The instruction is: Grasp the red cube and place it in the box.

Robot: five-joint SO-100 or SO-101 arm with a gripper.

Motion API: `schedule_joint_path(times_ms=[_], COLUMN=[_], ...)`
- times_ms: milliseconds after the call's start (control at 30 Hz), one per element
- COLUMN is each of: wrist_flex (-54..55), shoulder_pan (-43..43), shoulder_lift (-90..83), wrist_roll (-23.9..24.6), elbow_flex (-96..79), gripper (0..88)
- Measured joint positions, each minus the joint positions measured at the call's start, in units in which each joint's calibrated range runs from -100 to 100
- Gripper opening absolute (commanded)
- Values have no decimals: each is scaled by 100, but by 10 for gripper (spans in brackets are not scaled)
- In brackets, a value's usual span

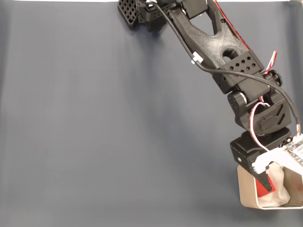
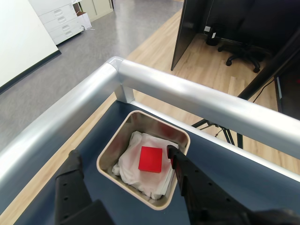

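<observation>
Red cube (image 2: pixel 150 159) is lying on white lining inside the box (image 2: pixel 140 119), frame centre; it's looking light, rigid, best pinched across flat sides. Gripper (image 2: pixel 124 159) is hanging spread wide, empty.

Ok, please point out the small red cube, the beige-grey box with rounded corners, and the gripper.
small red cube (image 2: pixel 150 159): wrist view, middle of its top face.
beige-grey box with rounded corners (image 2: pixel 161 121): wrist view, far rim.
gripper (image 2: pixel 123 157): wrist view, midway between the open black fingertips, above the box.
</observation>
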State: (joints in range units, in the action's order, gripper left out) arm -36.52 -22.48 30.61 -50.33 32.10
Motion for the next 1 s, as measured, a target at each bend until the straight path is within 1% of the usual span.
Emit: schedule_joint_path(times_ms=[233, 800, 900, 967, 1000], wrist_flex=[0, 0, 0, 0, 0], shoulder_pan=[15, 15, 15, 15, 15], shoulder_lift=[0, 0, 0, 0, 0], wrist_roll=[-49, -68, -68, -68, -68], elbow_flex=[0, 0, 0, 0, 0], gripper=[461, 454, 422, 364, 311])
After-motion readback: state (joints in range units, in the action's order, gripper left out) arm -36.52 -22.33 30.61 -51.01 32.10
